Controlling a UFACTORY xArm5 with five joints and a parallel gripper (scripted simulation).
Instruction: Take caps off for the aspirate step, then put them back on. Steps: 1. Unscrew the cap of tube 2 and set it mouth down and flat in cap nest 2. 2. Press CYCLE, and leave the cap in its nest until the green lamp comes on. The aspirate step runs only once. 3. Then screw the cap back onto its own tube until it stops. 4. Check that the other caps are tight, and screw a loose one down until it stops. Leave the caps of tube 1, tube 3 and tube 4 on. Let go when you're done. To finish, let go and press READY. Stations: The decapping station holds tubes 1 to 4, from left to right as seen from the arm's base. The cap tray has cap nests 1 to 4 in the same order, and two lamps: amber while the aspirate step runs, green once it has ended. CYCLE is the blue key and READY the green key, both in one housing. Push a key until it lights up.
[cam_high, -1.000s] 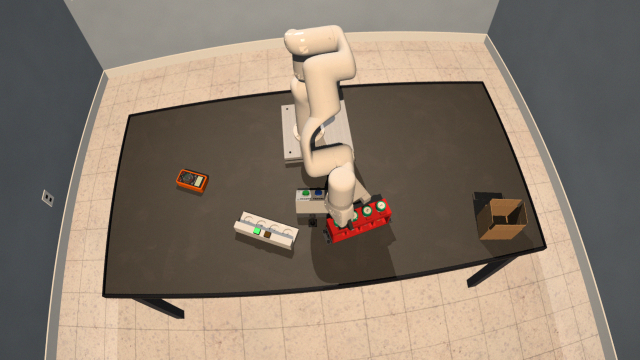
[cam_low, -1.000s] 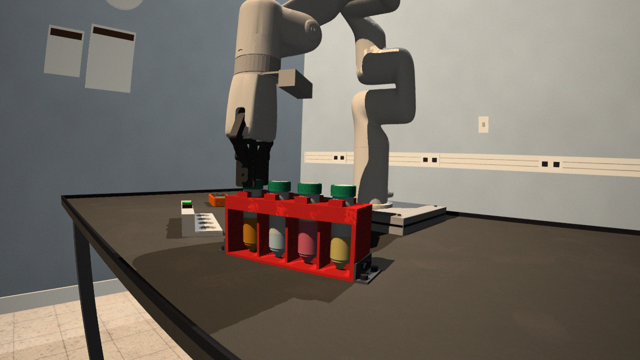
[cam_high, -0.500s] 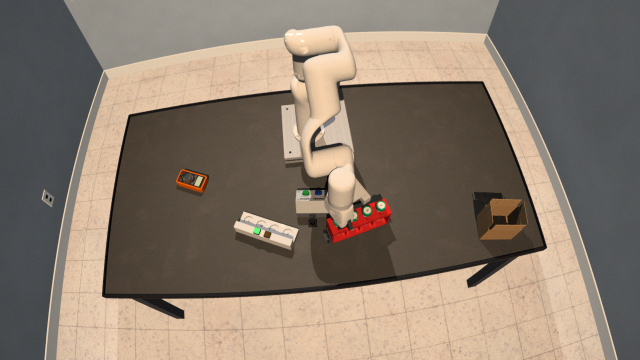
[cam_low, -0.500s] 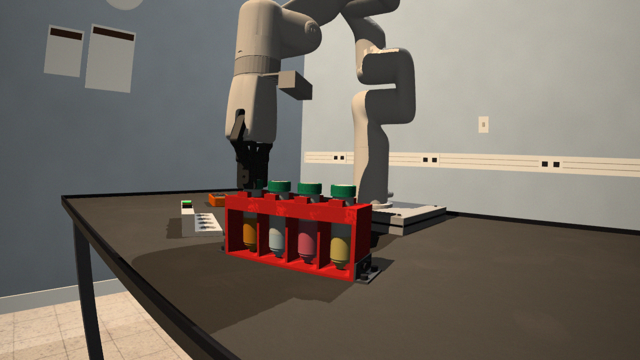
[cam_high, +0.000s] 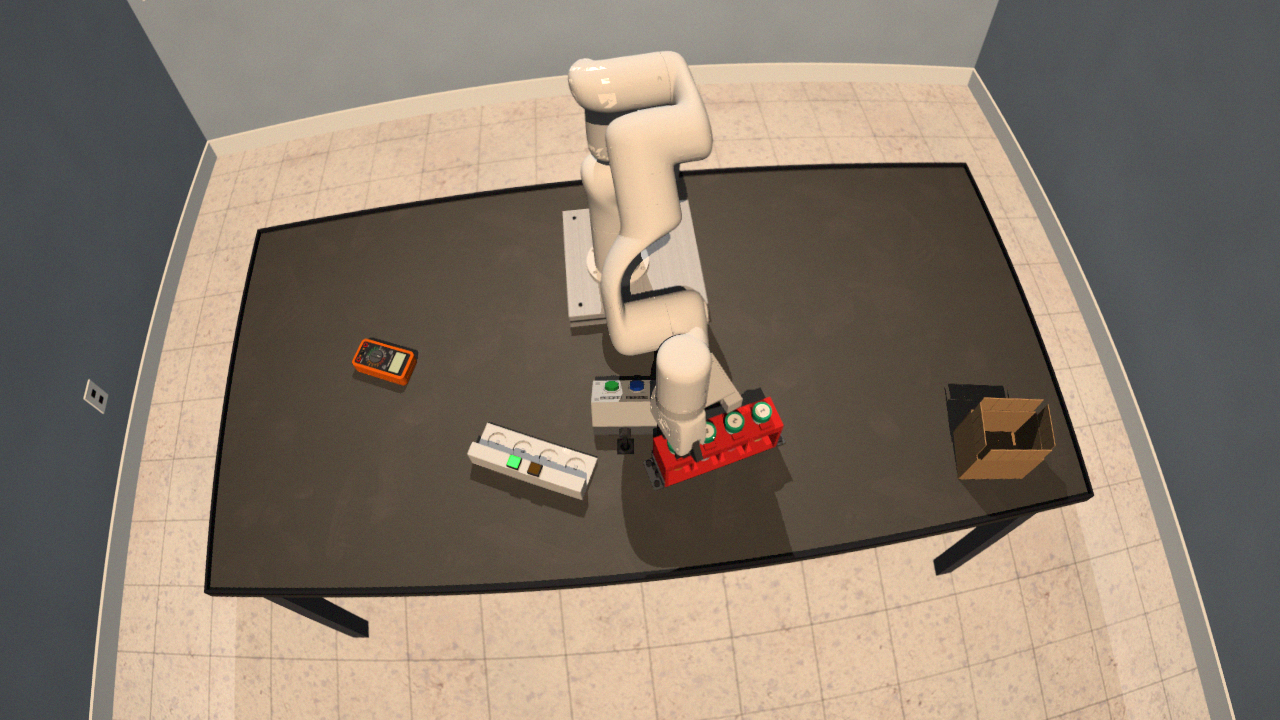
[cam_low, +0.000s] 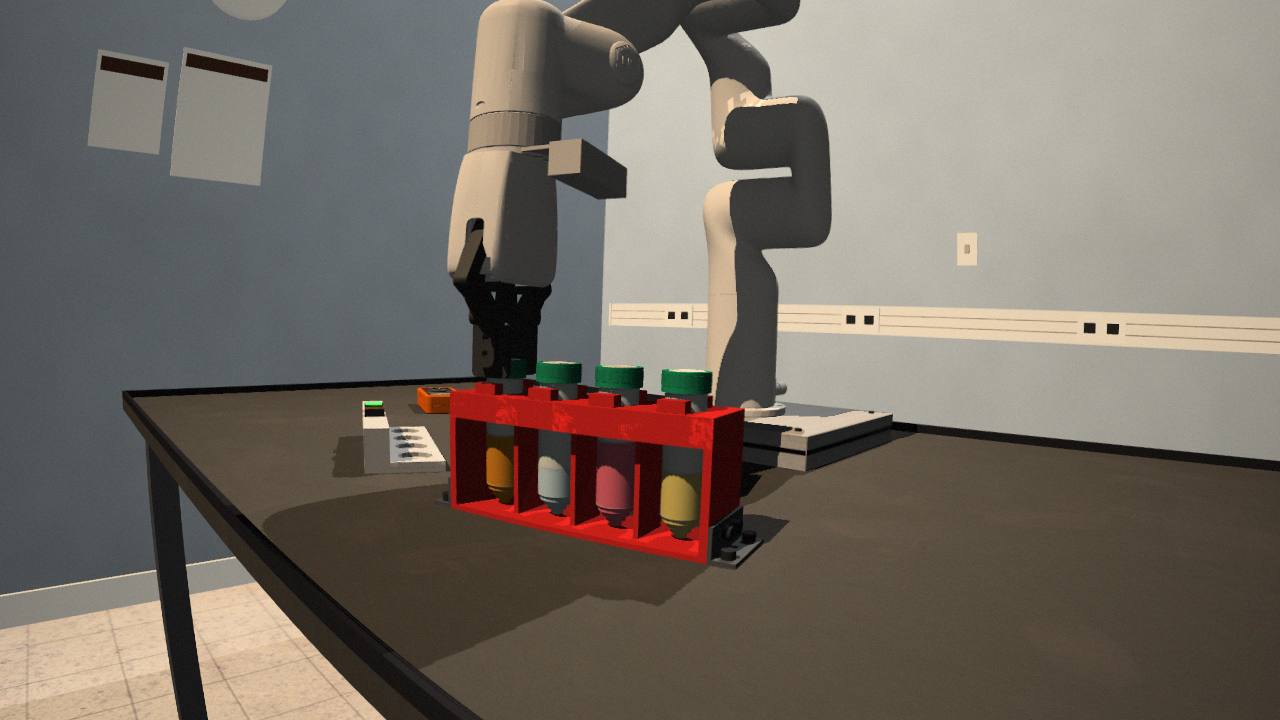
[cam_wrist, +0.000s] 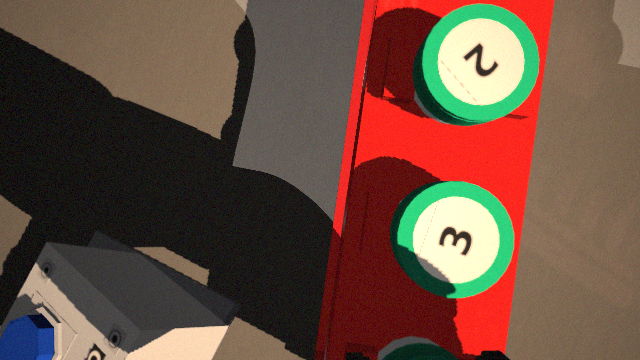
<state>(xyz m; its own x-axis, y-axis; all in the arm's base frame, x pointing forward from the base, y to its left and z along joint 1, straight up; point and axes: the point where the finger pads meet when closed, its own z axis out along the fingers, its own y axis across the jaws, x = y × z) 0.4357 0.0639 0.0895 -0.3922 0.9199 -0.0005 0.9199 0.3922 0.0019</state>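
Note:
The red rack (cam_high: 716, 443) holds four tubes with green caps. In the wrist view cap 2 (cam_wrist: 480, 62) and cap 3 (cam_wrist: 452, 239) sit on their tubes, and the cap of tube 4 (cam_wrist: 420, 351) shows only as a sliver at the bottom edge. My gripper (cam_low: 501, 362) stands upright over the end tube with orange liquid and is shut on the cap of tube 4. The cap tray (cam_high: 532, 459) has empty nests; its green lamp (cam_high: 513, 461) is lit and the amber lamp (cam_high: 535, 468) is dark. The key housing (cam_high: 622, 400) carries the green key (cam_high: 611, 386) and the blue key (cam_high: 636, 385).
An orange multimeter (cam_high: 384, 360) lies at the left of the table. An open cardboard box (cam_high: 1002, 437) stands near the right edge. The arm's base plate (cam_high: 626, 268) is behind the key housing.

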